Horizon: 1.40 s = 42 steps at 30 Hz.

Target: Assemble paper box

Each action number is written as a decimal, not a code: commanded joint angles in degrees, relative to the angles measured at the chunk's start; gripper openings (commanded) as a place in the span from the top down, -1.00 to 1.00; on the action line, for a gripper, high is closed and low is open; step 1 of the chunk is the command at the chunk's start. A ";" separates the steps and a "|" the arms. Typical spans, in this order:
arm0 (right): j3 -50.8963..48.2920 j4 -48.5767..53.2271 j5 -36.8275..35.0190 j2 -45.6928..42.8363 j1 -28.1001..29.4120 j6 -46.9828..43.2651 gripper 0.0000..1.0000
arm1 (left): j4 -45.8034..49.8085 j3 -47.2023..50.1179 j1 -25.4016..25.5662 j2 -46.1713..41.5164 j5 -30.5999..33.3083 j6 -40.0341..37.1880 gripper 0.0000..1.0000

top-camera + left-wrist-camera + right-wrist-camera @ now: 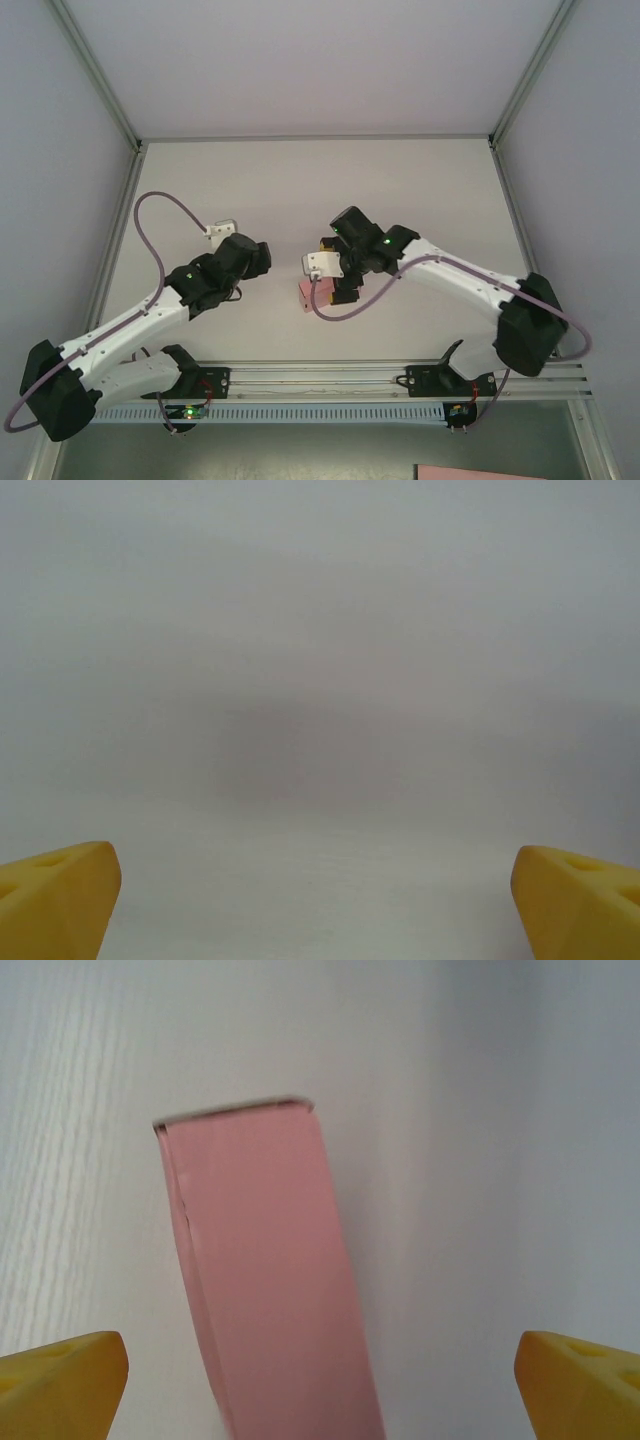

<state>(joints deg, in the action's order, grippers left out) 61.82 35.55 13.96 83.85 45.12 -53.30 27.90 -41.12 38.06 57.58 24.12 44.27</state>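
When I look from above, my left claw [250, 262] hangs over the counter [300, 180], a little left of the middle. Its fingers are hidden under the wrist there, so from this view I cannot tell how they stand. My right claw [330, 275] is near the middle and points toward the left one. The pink box [304, 296] lies on the counter just beside its tip, on the side of the arm bases. The two claws are apart from each other, with counter between them.

From the left wrist, the two yellow fingers [60, 900] of the left claw [318, 910] sit in the bottom corners, spread wide. Between them I see the pale counter [320, 680], and the claw grips nothing.

From the right wrist, the right claw [320, 1390] is also spread wide, with one yellow finger [60, 1380] in each bottom corner. The box [265, 1260] lies between them. It is long and narrow, runs away from the camera and leans a little to the left at its far end. It looks folded shut, with a dark edge at that far end. Both fingers are clear of its sides and the counter [480, 1160] shows on each side, so this claw holds nothing. I cannot tell if the box rests flat or on a narrow side.
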 commanded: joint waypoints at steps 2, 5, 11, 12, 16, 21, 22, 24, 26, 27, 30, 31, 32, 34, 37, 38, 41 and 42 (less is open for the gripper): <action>3.71 6.09 -2.18 4.37 0.03 -5.28 -0.95 | 3.11 1.54 -1.07 -2.94 2.19 1.50 -1.00; 5.03 7.06 -3.98 8.21 0.33 -4.32 -0.84 | 3.41 2.34 -1.28 -4.43 2.26 1.86 -1.00; 7.78 10.12 -10.14 12.91 1.44 -2.54 -0.52 | 4.00 2.92 -1.45 -6.15 2.78 1.93 -1.00; 7.91 9.99 -10.85 12.73 1.62 -2.36 -0.47 | 4.13 2.92 -1.41 -6.38 2.92 1.95 -1.00; 6.61 6.01 -14.31 10.18 1.98 -1.20 -0.12 | 4.35 2.98 -1.43 -7.45 3.55 2.27 -1.00; 0.53 -10.17 -27.29 4.88 2.20 2.24 0.11 | 5.32 3.31 -1.42 -9.32 5.07 3.05 -1.00; -1.72 -16.46 -32.36 4.15 2.18 2.78 0.07 | 5.48 3.53 -1.44 -9.86 5.46 3.23 -1.00; -5.16 -27.06 -40.32 4.07 2.32 2.27 0.07 | 5.41 4.09 -1.41 -10.91 5.74 3.61 -1.00; -8.40 -37.24 -46.23 5.08 2.61 1.12 0.09 | 5.15 4.71 -1.51 -11.88 5.77 4.01 -1.00; -9.74 -40.95 -47.87 5.81 2.87 0.51 0.07 | 5.06 4.95 -1.50 -12.26 5.79 4.09 -1.00; -11.26 -45.31 -49.77 8.88 3.55 1.39 0.07 | 4.93 5.27 -1.55 -13.01 5.47 4.20 -1.00; -11.24 -45.73 -50.16 9.91 3.95 2.27 0.07 | 4.97 5.19 -1.55 -13.11 5.45 4.21 -1.00; -11.11 -45.10 -50.30 10.89 4.45 2.83 0.06 | 5.12 5.09 -1.57 -13.02 5.27 4.20 -1.00; -11.30 -43.91 -51.62 12.01 6.14 3.28 0.05 | 5.65 4.70 -1.50 -12.70 5.09 4.17 -1.00; -11.66 -36.86 -47.95 9.97 8.60 6.06 -0.31 | 5.98 4.30 -1.50 -12.28 4.39 3.85 -1.00; -11.42 -34.09 -45.29 8.54 9.28 7.91 -0.38 | 5.85 4.30 -1.50 -12.18 4.27 3.78 -1.00; -12.64 -28.14 -36.39 2.70 10.97 9.43 -0.69 | 5.68 4.08 -1.50 -11.83 4.62 3.67 -1.00; -13.17 -26.32 -33.92 0.27 11.42 9.42 -0.76 | 5.66 3.95 -1.55 -11.58 4.78 3.52 -1.00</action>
<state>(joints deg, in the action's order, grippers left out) 49.58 2.81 -27.42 90.54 55.46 -46.78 31.81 -36.60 37.36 45.69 27.24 47.03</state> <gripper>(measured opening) 0.856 0.999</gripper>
